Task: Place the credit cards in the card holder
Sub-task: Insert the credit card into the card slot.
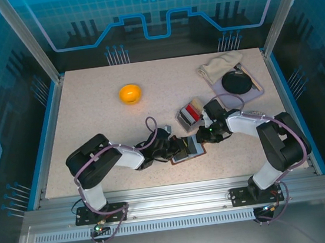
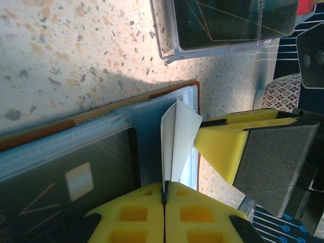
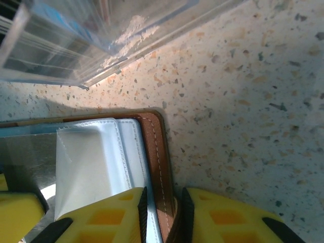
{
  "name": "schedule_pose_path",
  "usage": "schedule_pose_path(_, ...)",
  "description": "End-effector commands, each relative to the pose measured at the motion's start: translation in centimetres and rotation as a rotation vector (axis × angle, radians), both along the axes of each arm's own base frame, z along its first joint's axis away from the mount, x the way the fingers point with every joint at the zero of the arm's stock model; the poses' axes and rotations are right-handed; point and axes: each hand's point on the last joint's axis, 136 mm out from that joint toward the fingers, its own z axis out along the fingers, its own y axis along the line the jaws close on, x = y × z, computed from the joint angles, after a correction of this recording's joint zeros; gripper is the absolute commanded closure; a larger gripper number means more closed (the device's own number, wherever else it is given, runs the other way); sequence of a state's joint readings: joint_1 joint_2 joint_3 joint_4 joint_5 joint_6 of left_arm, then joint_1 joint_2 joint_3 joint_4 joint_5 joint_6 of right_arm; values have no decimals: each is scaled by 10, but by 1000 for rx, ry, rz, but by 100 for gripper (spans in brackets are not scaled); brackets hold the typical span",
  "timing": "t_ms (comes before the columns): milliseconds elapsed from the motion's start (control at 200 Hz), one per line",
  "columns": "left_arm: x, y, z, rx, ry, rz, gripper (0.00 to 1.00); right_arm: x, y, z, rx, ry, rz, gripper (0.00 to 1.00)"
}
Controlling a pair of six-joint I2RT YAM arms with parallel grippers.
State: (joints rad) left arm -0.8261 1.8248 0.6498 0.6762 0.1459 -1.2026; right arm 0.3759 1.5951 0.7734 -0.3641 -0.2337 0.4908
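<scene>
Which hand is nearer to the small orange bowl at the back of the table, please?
Left. The left hand grips the card holder, nearer the camera than the orange bowl and to its right; the right hand grips the holder's other side, farther right.

Top view: card holder (image 1: 194, 151) partly covered by left gripper (image 1: 176, 149) and right gripper (image 1: 203, 136); its pockets are unreadable. Cards in clear tray (image 1: 188, 115) too small to count. Left wrist: tray cropped at top, black card (image 2: 66, 187) cropped at bottom and left. Right wrist: tray blurred and cropped at top, holder runs off left edge, fingers (image 3: 228, 223) cropped at bottom.
</scene>
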Motion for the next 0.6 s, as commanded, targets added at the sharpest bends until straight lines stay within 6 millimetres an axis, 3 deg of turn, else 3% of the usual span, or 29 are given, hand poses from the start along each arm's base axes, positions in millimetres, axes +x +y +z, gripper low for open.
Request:
schedule_pose_path(0,1,-5,-12,28,14,13,92,-34,7,-15,56,140,16,74)
schedule_pose_path(100,-2,-8,-12,34,18,-2,89,-34,6,-15,57,141,8,72)
schedule_pose_path(285,-8,5,-12,88,21,10,79,-32,0,-16,41,142,-5,71)
schedule_pose_path(595,-13,14,-7,152,23,-8,79,-28,-3,-11,45,132,-8,71)
